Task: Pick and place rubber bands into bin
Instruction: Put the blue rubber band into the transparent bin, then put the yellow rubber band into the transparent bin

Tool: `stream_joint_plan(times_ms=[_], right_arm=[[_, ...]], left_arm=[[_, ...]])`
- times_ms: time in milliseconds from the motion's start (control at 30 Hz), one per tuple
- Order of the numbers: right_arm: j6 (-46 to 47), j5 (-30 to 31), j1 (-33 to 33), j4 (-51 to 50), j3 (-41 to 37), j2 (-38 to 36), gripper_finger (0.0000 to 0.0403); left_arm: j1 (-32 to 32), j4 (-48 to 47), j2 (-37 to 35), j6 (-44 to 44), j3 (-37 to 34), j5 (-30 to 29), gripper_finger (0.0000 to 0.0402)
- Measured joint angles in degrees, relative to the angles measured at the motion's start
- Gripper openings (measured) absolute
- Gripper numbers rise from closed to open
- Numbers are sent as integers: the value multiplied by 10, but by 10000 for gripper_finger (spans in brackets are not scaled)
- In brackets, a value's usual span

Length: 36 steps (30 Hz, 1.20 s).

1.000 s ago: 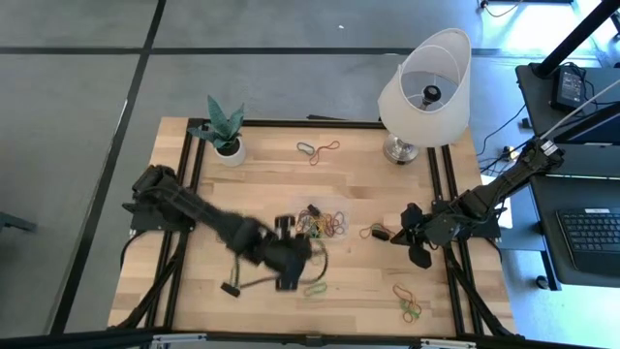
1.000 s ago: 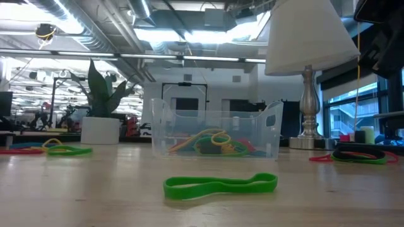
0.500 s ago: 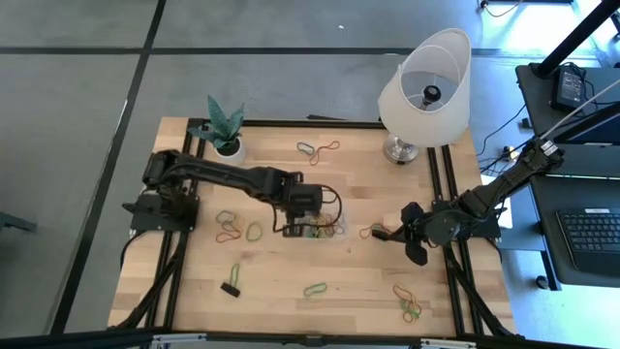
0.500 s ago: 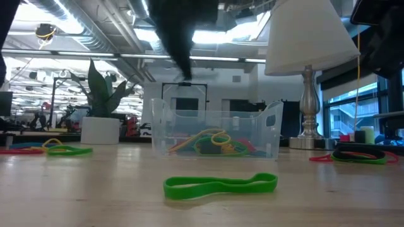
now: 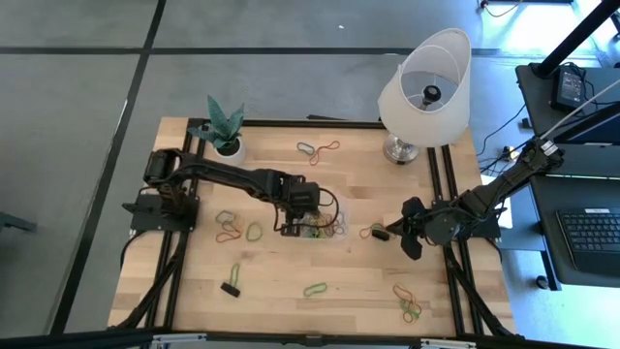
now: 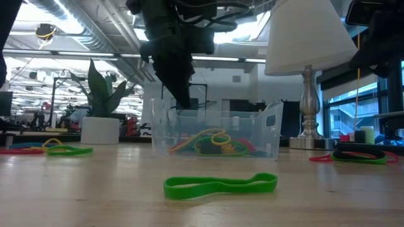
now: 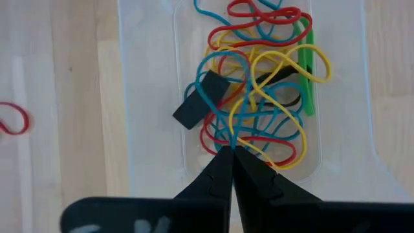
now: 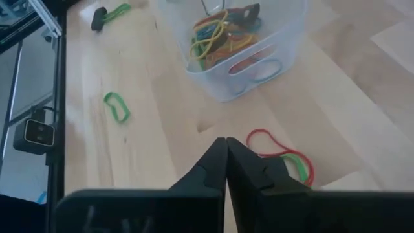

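Note:
The bin (image 5: 327, 233) is a small clear tray at the table's middle, holding a tangle of red, yellow, teal and green rubber bands (image 7: 259, 84) and a small black block (image 7: 200, 107). My left gripper (image 7: 231, 150) is shut, pointing down into the bin's left end (image 6: 183, 104). My right gripper (image 8: 226, 140) is shut and is held well above the table to the right of the bin, beside a red and green band pair (image 8: 284, 158), apparently touching nothing. More bands lie loose on the wood. My left gripper pinches a teal band at one end of its loop (image 7: 228, 133), between the two fingertips, coming from above and pointing down. The rest of the loop spreads over the pile in the bin. A yellow band runs to the same spot; whether it is also pinched, I cannot tell.
Loose bands: a green one near the front (image 5: 315, 289), a cluster left of the bin (image 5: 232, 228), others at front right (image 5: 409, 302) and at the far side (image 5: 317, 148). A black block with a green band (image 5: 232, 281). White plant pot (image 5: 229, 150) and lamp (image 5: 423, 92) at the far edge.
My left gripper has travelled from the near middle of the table toward the far side until it stood over the bin. It has then come down until its fingertips reach the bin's rim.

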Motion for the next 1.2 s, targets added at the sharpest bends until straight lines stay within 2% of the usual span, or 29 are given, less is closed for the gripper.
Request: stream_joint_plan(times_ms=[367,533,667,800,933,1067,1200], right_arm=[[1,1,0,10,0,0,14],[14,1,0,10,0,0,14],[0,1,0,10,0,0,14],[-5,1,0,10,0,0,14],[-16,1,0,12,0,0,14],[-2,-7,0,39,4,10,4],[6,-40,7,-7,50,62,3]], left_arm=[[20,-1,0,6,0,5,74],[23,-2,-4,1,0,0,85],[15,-11,-18,-15,10,0,64],[-15,-7,-40,-24,22,-6,11],[-55,-6,-47,-35,28,-18,2],[-98,-7,-47,-108,28,-32,2],[-146,-8,-47,-174,28,-84,1]])
